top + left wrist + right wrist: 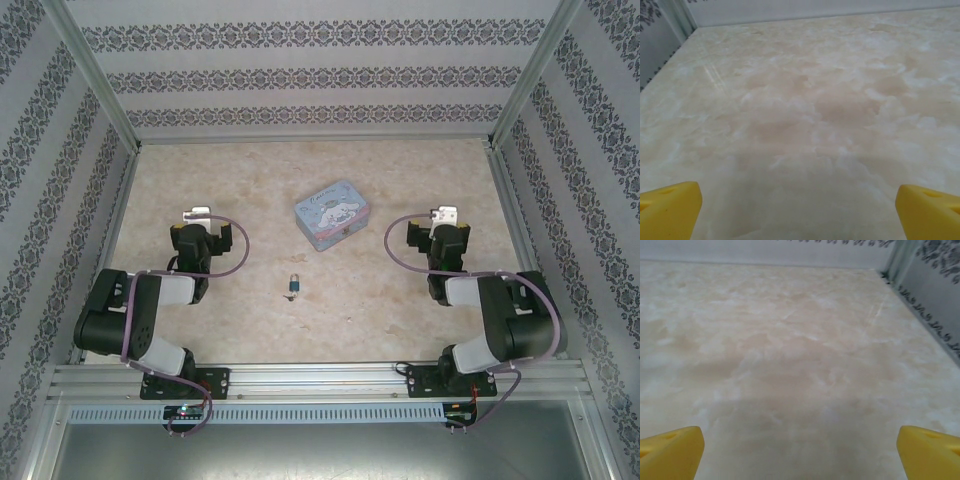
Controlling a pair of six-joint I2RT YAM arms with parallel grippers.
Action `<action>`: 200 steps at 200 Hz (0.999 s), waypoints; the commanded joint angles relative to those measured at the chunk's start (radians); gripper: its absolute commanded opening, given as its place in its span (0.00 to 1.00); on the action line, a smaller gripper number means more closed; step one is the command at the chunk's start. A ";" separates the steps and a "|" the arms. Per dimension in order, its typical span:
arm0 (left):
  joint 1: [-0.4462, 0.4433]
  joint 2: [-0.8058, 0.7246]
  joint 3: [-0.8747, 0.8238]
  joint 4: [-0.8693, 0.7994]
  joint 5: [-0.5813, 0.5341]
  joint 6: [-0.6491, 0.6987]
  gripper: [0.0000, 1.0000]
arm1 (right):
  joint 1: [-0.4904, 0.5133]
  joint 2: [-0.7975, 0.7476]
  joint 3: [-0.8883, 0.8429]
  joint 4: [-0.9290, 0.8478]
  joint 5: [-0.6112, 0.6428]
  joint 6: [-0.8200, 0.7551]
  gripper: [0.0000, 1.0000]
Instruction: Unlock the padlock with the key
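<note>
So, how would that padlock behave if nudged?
The padlock looks tiny and metallic, so it is likely rigid and light. It seems to lie flat on the glossy table, so a nudge would probably slide it, not roll it.

teal padlock, pastel-blue tin box, beige marbled table

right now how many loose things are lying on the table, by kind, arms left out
padlock: 1
tin box: 1
key: 1
total: 3
</note>
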 commanded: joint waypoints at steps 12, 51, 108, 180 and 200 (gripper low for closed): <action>0.059 0.044 0.017 0.052 0.168 0.002 0.99 | -0.044 0.010 0.042 0.053 -0.146 -0.002 0.98; 0.070 0.042 0.024 0.024 0.189 -0.005 0.99 | -0.088 0.014 0.052 0.039 -0.196 0.039 0.98; 0.070 0.040 0.027 0.016 0.192 -0.006 0.99 | -0.070 0.009 0.050 0.036 -0.167 0.023 0.98; 0.071 0.040 0.029 0.012 0.194 -0.007 0.99 | -0.070 0.014 0.064 0.015 -0.198 0.014 0.98; 0.072 0.040 0.029 0.010 0.194 -0.007 0.99 | -0.073 0.014 0.065 0.011 -0.201 0.017 0.98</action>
